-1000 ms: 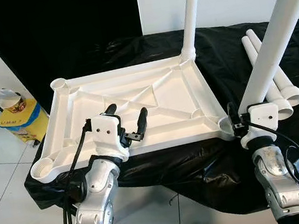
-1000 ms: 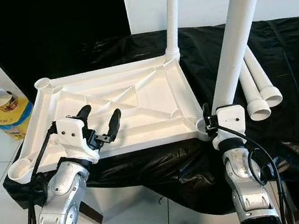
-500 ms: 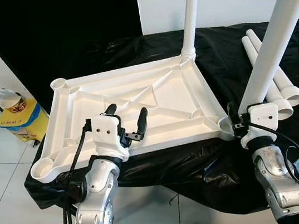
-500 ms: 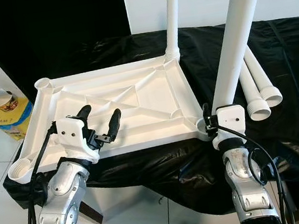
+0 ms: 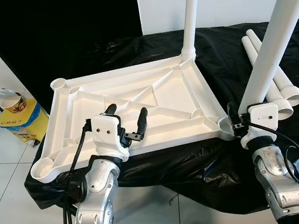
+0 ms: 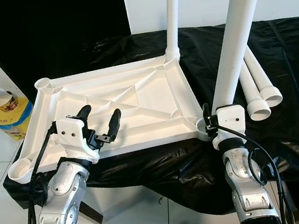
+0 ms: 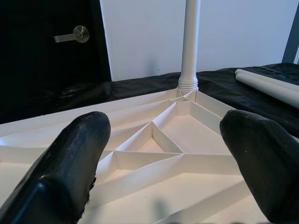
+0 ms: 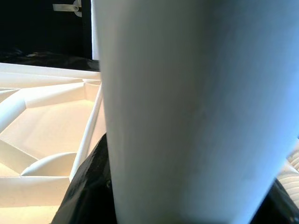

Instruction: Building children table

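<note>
Right eye view: right end effector (image 6: 211, 120) clamping table leg (image 6: 236, 31).

The upturned table (image 5: 132, 106) lies on a cloth (image 5: 232, 65) at centre. One leg (image 5: 191, 13) stands in its 1 o'clock corner socket. A second leg (image 5: 273, 37) rises at its 4 o'clock corner, with the right claw (image 5: 236, 124) at its base. Two spare legs (image 5: 287, 88) lie on the cloth at 3 o'clock. The left claw (image 5: 128, 121) hovers over the table's middle. A box (image 5: 21, 120) sits on the floor at 9 o'clock.
</note>
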Available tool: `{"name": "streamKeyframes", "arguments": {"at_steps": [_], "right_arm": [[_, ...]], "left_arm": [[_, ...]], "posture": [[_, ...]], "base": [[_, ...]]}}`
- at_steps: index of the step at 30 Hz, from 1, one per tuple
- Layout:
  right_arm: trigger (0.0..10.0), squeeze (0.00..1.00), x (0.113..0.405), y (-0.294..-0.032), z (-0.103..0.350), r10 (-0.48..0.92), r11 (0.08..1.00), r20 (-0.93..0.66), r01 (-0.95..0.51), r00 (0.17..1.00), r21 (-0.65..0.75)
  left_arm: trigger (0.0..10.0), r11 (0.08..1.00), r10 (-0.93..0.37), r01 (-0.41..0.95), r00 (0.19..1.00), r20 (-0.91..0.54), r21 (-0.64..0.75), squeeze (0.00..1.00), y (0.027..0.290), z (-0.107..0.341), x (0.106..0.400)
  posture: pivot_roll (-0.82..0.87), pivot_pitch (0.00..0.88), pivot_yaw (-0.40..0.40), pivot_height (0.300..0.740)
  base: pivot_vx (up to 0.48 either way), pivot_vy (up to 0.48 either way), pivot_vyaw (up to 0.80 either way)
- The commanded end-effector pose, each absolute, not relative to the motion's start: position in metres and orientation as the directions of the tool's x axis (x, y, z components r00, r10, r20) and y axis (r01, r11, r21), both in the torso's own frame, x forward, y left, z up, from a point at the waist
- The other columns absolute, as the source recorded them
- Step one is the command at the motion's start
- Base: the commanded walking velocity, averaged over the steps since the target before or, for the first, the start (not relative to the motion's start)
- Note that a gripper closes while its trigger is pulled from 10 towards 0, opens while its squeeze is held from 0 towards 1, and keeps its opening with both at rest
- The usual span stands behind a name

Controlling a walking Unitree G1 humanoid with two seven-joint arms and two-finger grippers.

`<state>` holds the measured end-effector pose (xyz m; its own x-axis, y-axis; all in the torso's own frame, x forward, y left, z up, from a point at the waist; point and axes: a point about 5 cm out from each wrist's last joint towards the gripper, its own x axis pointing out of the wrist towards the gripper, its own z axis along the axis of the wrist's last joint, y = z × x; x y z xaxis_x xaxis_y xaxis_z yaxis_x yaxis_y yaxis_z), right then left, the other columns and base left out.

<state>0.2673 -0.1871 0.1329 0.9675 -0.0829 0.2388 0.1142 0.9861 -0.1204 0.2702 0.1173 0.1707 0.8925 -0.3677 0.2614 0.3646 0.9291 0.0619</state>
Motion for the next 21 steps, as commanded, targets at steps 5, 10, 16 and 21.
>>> {"name": "streamKeyframes", "arguments": {"at_steps": [5,10,16,21], "right_arm": [[10.0,0.00,0.282,-0.179,0.134,-0.053,0.998,0.230,0.056,0.972,-0.005],[10.0,0.00,0.277,-0.170,0.139,0.010,0.996,0.268,0.014,0.964,-0.088],[10.0,0.00,0.276,-0.166,0.141,0.043,0.991,0.280,-0.005,0.959,-0.136],[10.0,0.00,0.275,-0.166,0.139,0.048,0.989,0.277,-0.007,0.960,-0.148]], "left_arm": [[10.0,0.904,-0.422,0.422,0.862,0.280,0.064,0.00,0.117,0.174,0.277],[10.0,0.866,-0.499,0.482,0.820,0.282,0.131,0.00,0.110,0.176,0.272],[10.0,0.854,-0.520,0.496,0.805,0.285,0.155,0.00,0.107,0.176,0.270],[10.0,0.856,-0.516,0.494,0.809,0.282,0.150,0.00,0.107,0.175,0.271]], "posture": [[0.03,0.018,-0.027,0.740],[0.02,0.022,-0.019,0.740],[0.02,0.023,-0.017,0.740],[0.02,0.024,-0.015,0.740]], "base": [[0.000,0.000,0.00],[0.000,0.000,0.00],[0.000,0.000,0.00],[0.000,0.000,0.00]]}}
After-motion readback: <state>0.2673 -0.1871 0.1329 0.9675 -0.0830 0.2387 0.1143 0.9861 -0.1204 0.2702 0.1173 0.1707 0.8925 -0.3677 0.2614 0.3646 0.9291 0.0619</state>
